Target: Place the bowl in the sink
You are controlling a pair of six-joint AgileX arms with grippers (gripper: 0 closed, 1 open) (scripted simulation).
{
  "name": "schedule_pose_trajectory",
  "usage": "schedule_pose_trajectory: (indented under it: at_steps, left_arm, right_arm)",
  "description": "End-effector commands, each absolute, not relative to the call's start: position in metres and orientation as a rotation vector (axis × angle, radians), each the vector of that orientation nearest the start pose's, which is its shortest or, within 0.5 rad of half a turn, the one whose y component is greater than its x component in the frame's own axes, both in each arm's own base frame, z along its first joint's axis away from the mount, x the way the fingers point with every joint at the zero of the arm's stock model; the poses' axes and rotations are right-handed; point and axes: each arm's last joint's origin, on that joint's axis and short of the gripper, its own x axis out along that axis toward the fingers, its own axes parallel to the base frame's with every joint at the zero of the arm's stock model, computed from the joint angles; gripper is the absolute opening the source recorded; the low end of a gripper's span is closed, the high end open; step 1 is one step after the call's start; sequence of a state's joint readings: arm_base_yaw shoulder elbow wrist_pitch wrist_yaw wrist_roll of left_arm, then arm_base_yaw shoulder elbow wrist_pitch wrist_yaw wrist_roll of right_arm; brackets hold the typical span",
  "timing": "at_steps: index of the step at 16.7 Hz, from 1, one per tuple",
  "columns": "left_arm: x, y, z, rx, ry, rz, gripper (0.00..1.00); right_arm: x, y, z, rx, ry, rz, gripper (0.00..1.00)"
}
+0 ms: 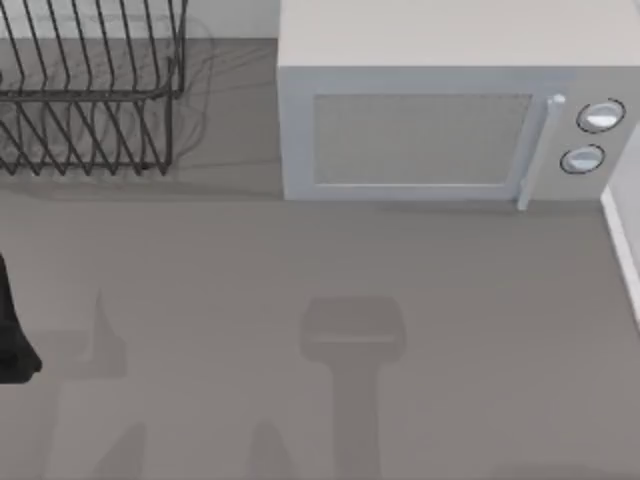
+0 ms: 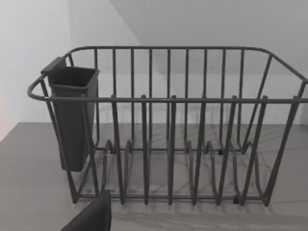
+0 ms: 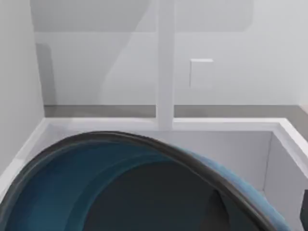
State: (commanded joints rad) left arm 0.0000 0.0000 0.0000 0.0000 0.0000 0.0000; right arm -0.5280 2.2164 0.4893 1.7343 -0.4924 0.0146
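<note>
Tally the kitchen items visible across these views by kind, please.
Dish rack: 1
Utensil cup on the rack: 1
Microwave: 1
Bowl: 1
Sink: 1
Total: 5

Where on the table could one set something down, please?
The broad bare tabletop in front of the microwave and dish rack is free. The back edge is crowded by those two, with a narrow gap between them.

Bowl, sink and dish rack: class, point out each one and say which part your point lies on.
Bowl [image 3: 62, 185]: right wrist view, on its blue inner wall.
Sink [image 3: 226, 124]: right wrist view, on its white back rim.
Dish rack [image 2: 168, 100]: left wrist view, on its front top rail.
</note>
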Motion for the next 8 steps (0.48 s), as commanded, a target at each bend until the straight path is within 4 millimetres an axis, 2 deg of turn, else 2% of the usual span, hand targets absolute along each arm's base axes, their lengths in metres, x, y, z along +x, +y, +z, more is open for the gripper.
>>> schedule_pose_trajectory:
  at_steps: [5, 8]
  left_arm:
    - [0.1057, -0.0012, 0.16, 0.0, 0.0, 0.0, 1.0]
    - [0.1057, -0.0012, 0.16, 0.0, 0.0, 0.0, 1.0]
  right_arm:
    - [0.2671, -0.1364, 0.059, 0.0, 0.0, -0.01, 0.98]
    - [0.2671, -0.1364, 0.059, 0.0, 0.0, -0.01, 1.0]
